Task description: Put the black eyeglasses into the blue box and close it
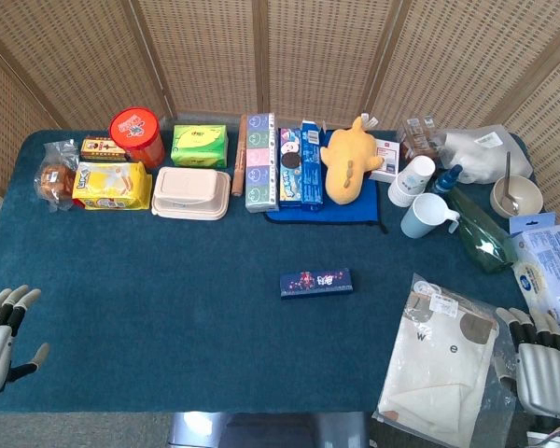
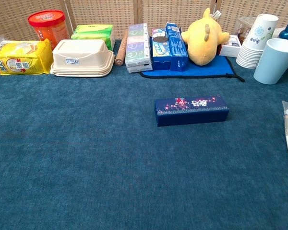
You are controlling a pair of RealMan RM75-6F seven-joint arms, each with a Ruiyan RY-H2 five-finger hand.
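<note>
The blue box lies shut on the cloth in the middle of the table; the chest view shows its patterned lid lying flat. No black eyeglasses show in either view. My right hand hangs at the table's front right corner, fingers straight and apart, holding nothing, well right of the box. At the front left edge my left hand is also spread and holds nothing. Neither hand appears in the chest view.
A clear bag with folded white cloth lies front right. Along the back stand a red tub, a beige lunch box, a yellow plush, snack boxes, paper cups and a light blue mug. A wipes pack is at the right edge.
</note>
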